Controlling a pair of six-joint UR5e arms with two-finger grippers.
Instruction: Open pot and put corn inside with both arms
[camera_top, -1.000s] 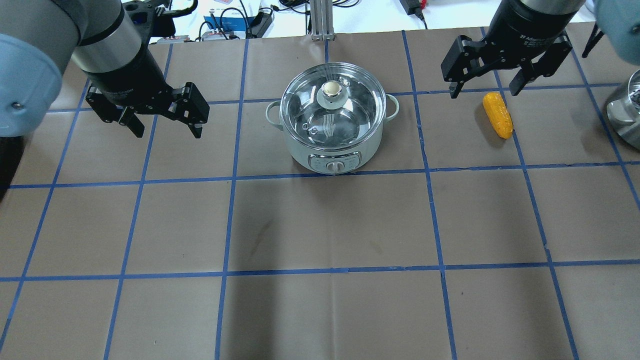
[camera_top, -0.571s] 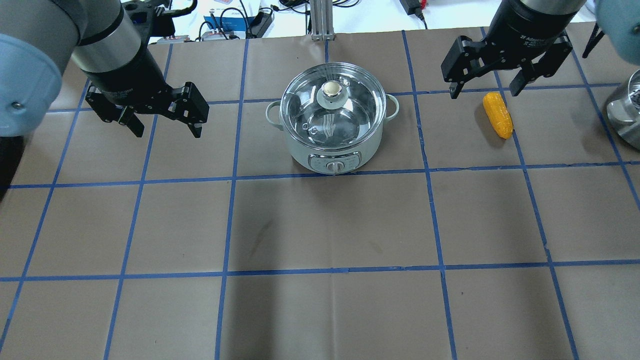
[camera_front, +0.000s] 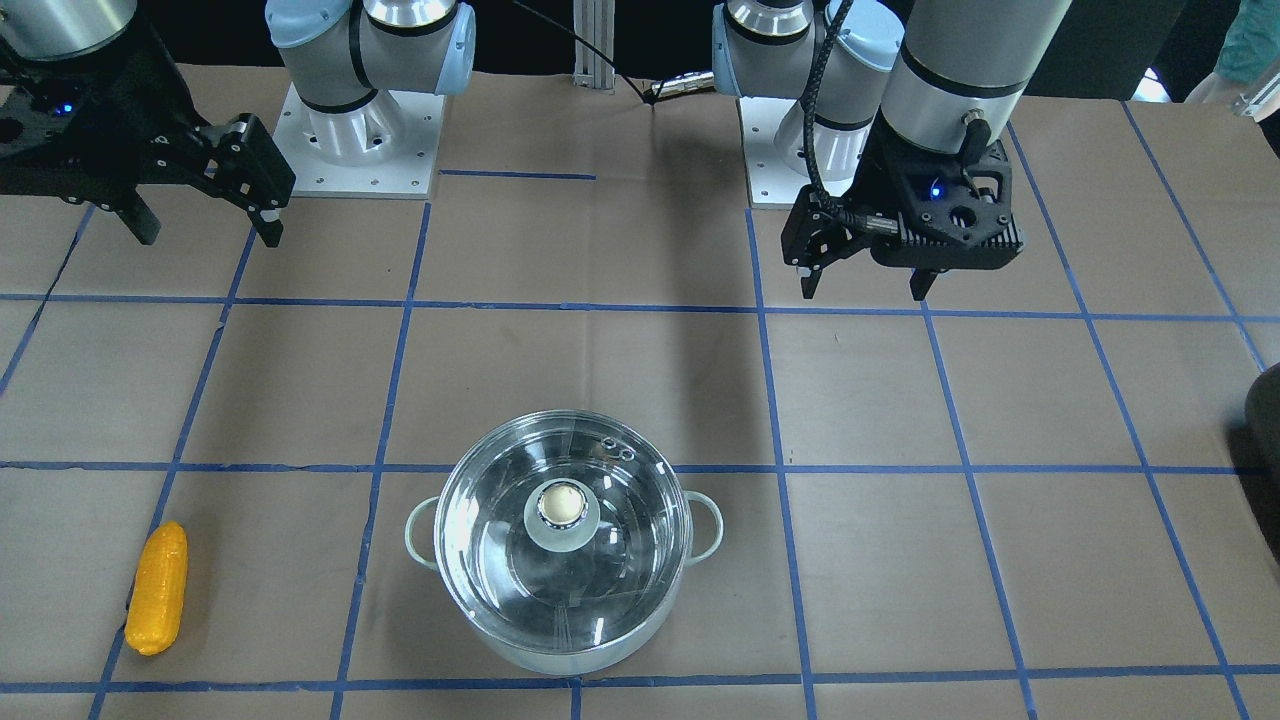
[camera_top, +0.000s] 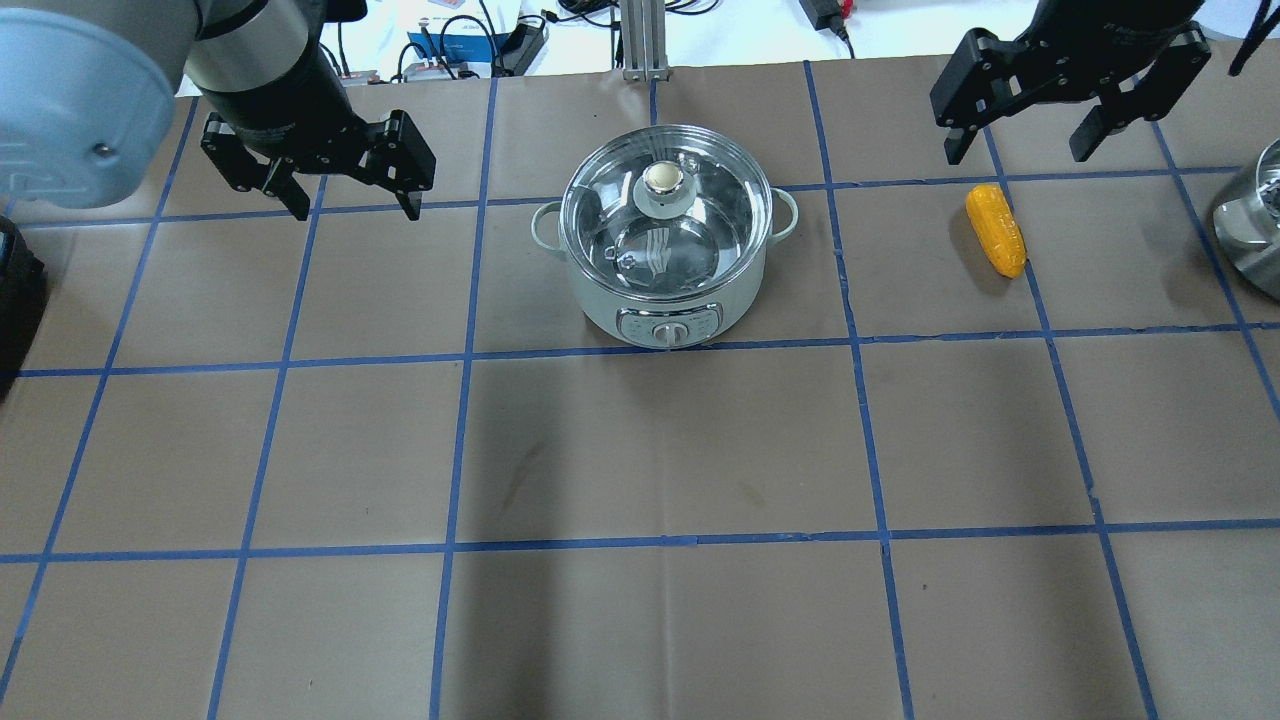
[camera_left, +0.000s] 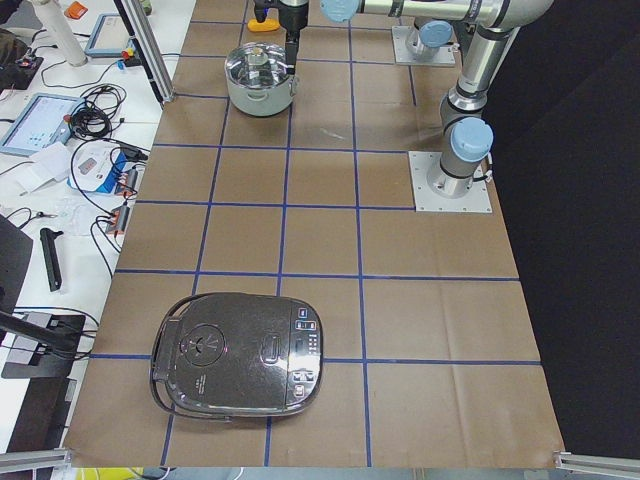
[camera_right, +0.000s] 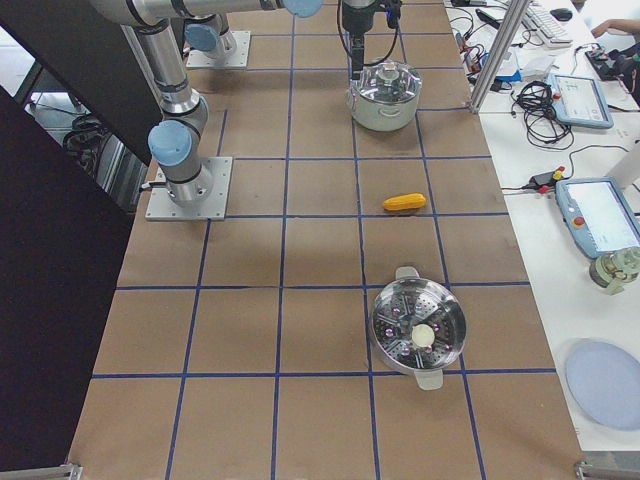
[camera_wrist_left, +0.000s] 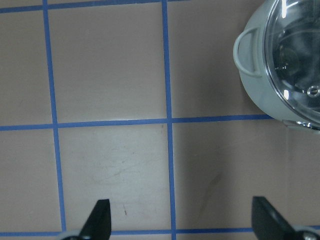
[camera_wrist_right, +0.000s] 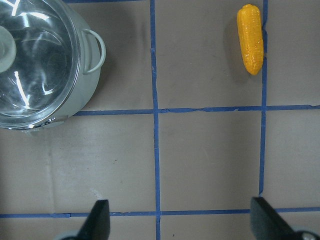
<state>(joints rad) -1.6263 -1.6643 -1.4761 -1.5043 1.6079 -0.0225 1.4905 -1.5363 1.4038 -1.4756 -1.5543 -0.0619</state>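
I judge that the task has not really begun. The pot (camera_top: 603, 292) stands in the upper middle of the overhead frame, and its glass lid (camera_top: 700, 230) sits closed on it, with the knob (camera_top: 660, 179) untouched. The corn cob (camera_top: 996, 230) lies on the brown paper (camera_top: 650, 450) at the upper right, well apart from the pot. My left gripper (camera_top: 355, 208) hangs at the upper left, jaws wide and empty. My right gripper (camera_top: 1018, 152) hangs at the upper right, near the corn, also wide and empty. Everything is left to do: lift the lid, grasp the corn, place it inside.
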